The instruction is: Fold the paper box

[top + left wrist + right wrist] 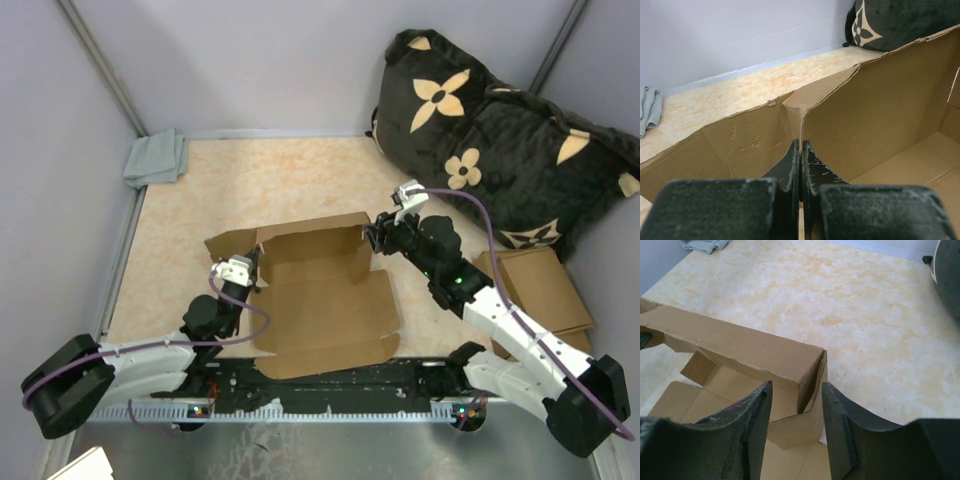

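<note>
Cardboard fills the middle of the marbled beige table point(300, 180): the paper box point(325, 310) lies just beyond the arm bases, brown, unprinted and half formed. Its nearest part is a flat panel with notched side flaps, spread toward the bases. Past that panel the far wall point(315, 240) stands upright with its inner face toward the arms. This wall's long axis runs left to right, with the right end slightly farther away, and a loose flap point(228, 243) sticks out past its left end.

The left gripper point(250, 265) sits at the box's far-left corner. In its wrist view the fingers point(790, 165) are pressed together, with the corner crease rising just beyond their tips; whether any cardboard is pinched between them cannot be told.

The right gripper point(375, 235) is at the far-right corner with its jaws partly apart. They straddle the corner of the upright wall point(740, 347) without clearly gripping it.

To the right, well apart from the box, lies a stack of flat cardboard pieces point(540, 290). Beyond it a black pillow with tan flowers point(500, 130) leans in the far-right corner. A grey cloth point(155, 158) lies folded in the far-left corner.
</note>
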